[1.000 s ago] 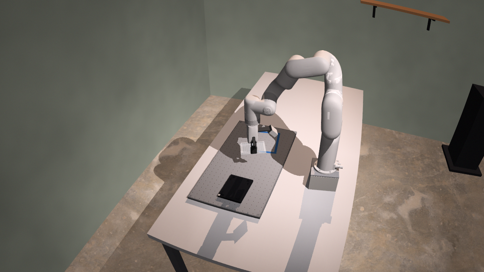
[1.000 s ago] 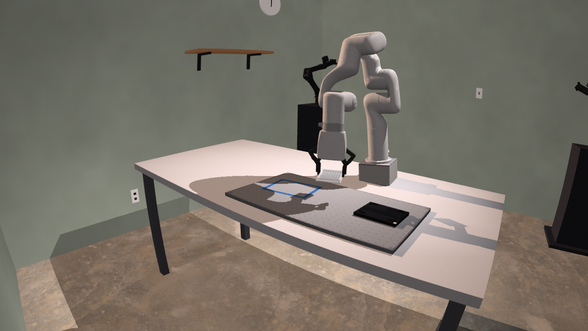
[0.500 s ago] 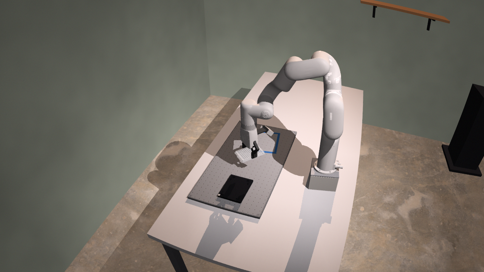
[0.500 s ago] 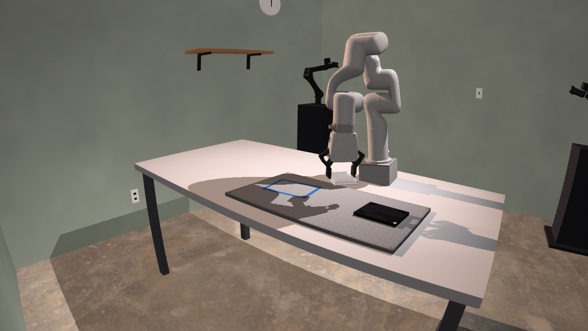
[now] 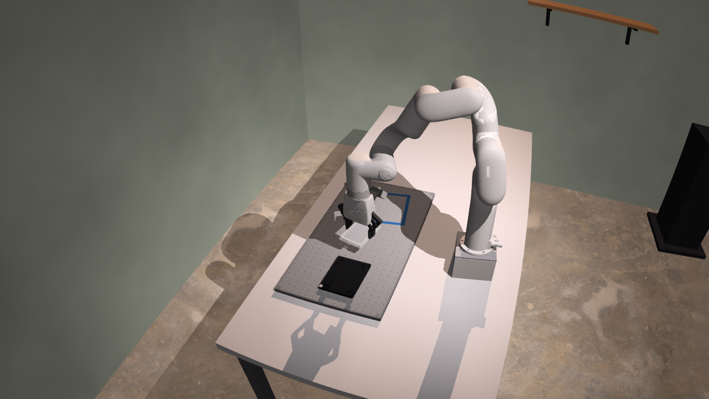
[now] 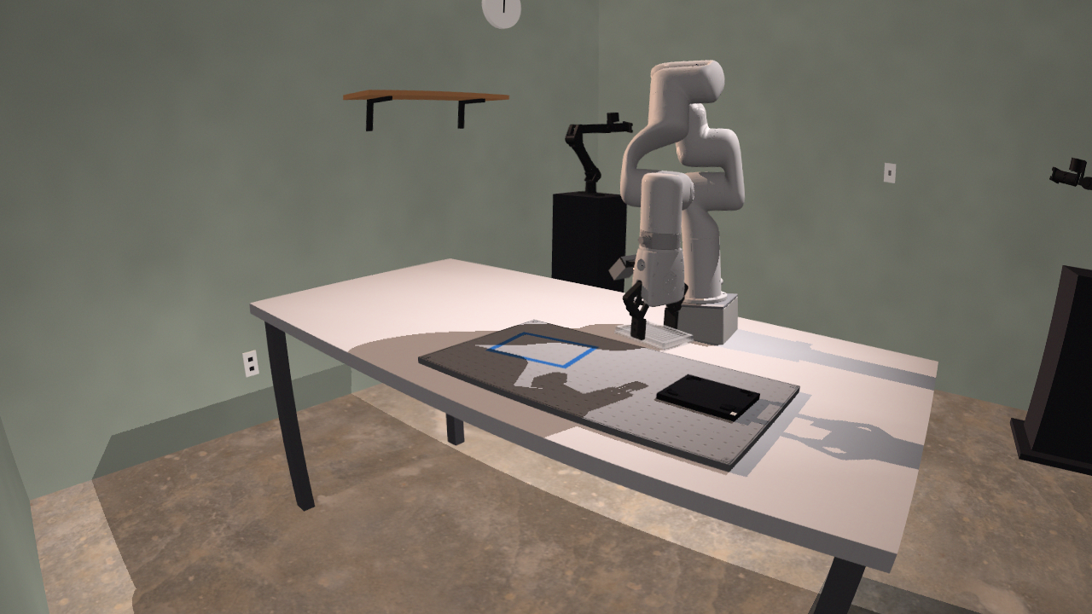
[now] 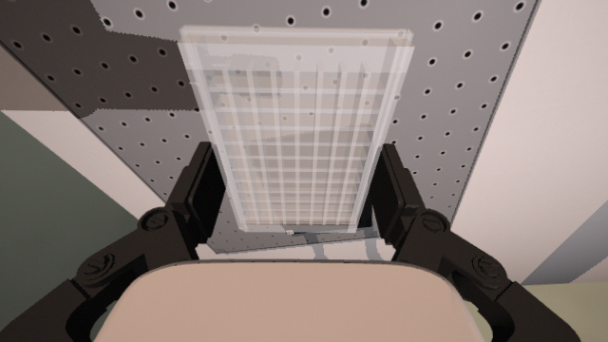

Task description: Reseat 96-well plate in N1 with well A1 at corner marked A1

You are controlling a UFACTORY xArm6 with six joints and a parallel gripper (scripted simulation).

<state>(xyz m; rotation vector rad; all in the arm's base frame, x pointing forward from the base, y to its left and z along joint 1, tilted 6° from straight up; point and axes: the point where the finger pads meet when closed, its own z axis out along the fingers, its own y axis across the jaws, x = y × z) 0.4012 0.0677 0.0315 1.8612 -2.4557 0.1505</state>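
My gripper (image 7: pixel 297 162) is shut on the clear 96-well plate (image 7: pixel 295 130), with a black finger on each long side. I hold the plate level in the air above the grey perforated deck (image 5: pixel 347 247). It also shows in the top view (image 5: pixel 354 236) and in the exterior view (image 6: pixel 655 334), between the blue taped outline B1 (image 6: pixel 542 350) and the black plate nest N1 (image 6: pixel 707 396). The nest (image 5: pixel 344 276) is empty, with a small light mark at one corner (image 6: pixel 734 414). I cannot tell which corner of the plate is cut off.
The deck lies on a pale table (image 6: pixel 580 381). The arm's base block (image 5: pixel 473 262) stands to the right of the deck. B1 (image 5: pixel 399 209) lies partly in the arm's shadow.
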